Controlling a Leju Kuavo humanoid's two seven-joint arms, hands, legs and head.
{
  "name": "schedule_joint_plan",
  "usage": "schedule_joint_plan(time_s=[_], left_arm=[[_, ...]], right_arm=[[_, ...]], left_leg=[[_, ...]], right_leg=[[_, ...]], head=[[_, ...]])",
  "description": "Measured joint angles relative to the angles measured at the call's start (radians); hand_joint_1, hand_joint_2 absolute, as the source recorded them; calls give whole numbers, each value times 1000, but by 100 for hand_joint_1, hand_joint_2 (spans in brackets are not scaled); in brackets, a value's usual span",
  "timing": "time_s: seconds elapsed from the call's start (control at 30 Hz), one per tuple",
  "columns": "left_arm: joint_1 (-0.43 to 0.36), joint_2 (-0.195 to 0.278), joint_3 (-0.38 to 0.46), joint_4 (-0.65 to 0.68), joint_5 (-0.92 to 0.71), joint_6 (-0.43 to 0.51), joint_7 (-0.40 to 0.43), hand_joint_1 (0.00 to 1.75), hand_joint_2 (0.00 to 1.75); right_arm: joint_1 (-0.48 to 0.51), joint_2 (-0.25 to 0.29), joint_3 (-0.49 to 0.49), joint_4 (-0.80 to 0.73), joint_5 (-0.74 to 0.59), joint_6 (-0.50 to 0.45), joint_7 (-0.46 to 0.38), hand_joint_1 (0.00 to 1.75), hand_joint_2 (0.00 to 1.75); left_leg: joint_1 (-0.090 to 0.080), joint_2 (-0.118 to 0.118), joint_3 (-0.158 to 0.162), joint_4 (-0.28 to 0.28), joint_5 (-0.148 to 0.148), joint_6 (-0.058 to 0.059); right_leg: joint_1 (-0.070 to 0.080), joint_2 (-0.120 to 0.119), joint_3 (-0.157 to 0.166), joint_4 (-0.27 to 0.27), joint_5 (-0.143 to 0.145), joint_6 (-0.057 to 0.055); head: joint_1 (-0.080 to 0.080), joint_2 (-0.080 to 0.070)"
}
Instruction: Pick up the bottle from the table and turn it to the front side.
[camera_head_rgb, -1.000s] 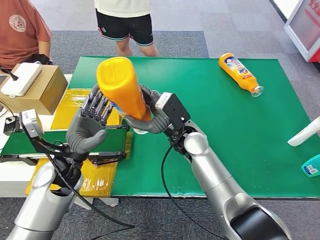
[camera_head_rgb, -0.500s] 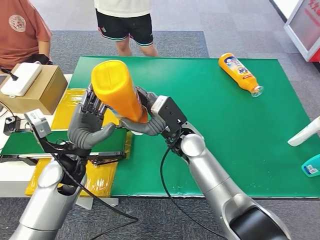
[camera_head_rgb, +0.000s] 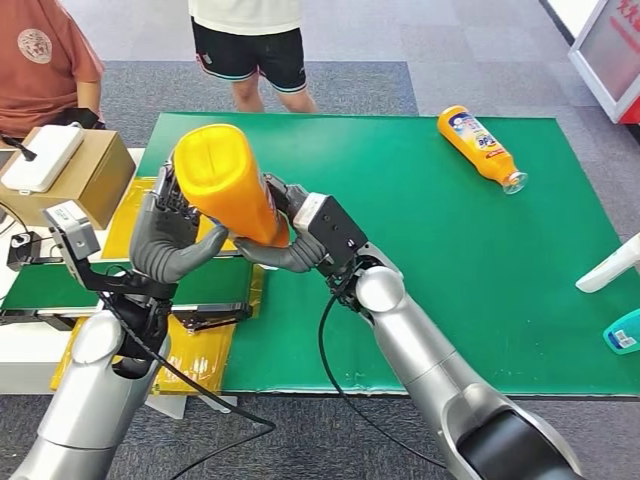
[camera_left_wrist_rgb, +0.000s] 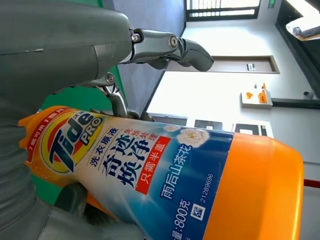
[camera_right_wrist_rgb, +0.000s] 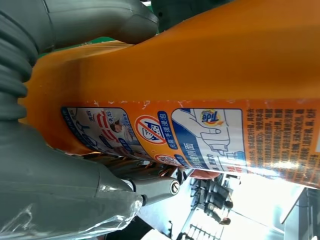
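The orange bottle (camera_left_wrist_rgb: 158, 175) shows "Tide PRO" on its front label, with Chinese lines 洗衣原液, 奇迹焕净 and 雨后山茶花 beside it; below that runs 800克 and the number 21289696; on its back label (camera_right_wrist_rgb: 188, 137) a small "Tide" logo sits upside down; the fine print there is too small to read.

Right robot hand (camera_head_rgb: 290, 235) clasped around a held load, left robot hand (camera_head_rgb: 167, 235) spread alongside, both arms raised.
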Motion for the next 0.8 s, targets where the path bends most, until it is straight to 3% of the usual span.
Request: schedule_joint_plan(time_s=[0.5, 0.8], left_arm=[[-1, -26, -31, 16, 18, -17, 37, 0, 175], [-2, -24, -42, 17, -45, 22, 24, 0, 175]], right_arm=[[-51, 24, 6, 169, 17, -73, -13, 175, 175], [-63, 37, -2, 212, 29, -80, -27, 175, 175]], left_leg=[[0, 1, 0, 0, 0, 0], [0, 1, 0, 0, 0, 0]], right_leg=[[0, 1, -1, 0, 0, 0], [0, 1, -1, 0, 0, 0]], head=[[0, 0], [1, 0]])
